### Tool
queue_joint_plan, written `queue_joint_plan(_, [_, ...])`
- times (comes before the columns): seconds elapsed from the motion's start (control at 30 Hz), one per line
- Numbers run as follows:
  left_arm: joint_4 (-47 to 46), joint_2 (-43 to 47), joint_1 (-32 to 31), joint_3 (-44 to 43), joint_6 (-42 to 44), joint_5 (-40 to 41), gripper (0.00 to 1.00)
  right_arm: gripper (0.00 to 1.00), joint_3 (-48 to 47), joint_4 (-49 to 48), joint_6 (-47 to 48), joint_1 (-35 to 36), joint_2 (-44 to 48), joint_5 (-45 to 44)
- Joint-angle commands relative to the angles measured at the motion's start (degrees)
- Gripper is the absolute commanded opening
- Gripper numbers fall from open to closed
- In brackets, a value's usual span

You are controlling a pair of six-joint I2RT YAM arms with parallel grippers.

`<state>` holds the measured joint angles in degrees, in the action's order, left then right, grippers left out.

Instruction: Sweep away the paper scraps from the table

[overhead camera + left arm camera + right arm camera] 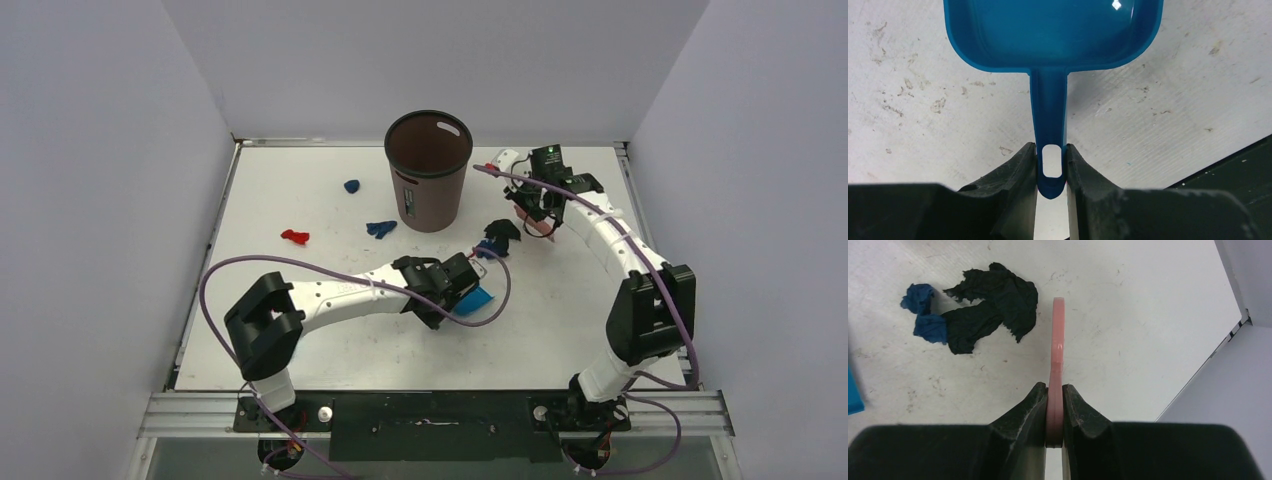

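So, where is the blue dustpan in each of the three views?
Top external: dustpan near centre, in the left claw.
Left wrist: fills the top centre, handle clamped.
Right wrist: a blue corner at the left edge.
Landmark: black paper scrap beside it, top and right views.

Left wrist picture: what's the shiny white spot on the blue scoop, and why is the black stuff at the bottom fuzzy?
Left wrist view: the spot is light glare on the glossy blue dustpan; the left pincer sits very near the lens, so its black body blurs. Right wrist view: same softness on the right pincer.
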<state>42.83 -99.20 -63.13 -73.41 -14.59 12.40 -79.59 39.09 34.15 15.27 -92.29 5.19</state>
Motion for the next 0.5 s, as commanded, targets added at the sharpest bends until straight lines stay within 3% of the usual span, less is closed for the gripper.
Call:
queue_joint_plan(0.0, [1.9,-1.8,1.7,-3.5,-0.6,0.8,0.01,0.05,0.0,-6.9,0.9,-0.4,-1.6,-1.0])
queue_joint_plan(0.23, [1.3,-7.5,3.8,-8.4,2.8,-0.3,0.01,0.05,-1.2,-4.4,-4.2,1.6,-4.5,5.2])
queue_joint_plan(0.47, [-1.4,-11.5,4.5,-11.0,4.9,-1.2,0.01,0.05,-0.5,3.0,-8.7,2.9,-2.3,20.2])
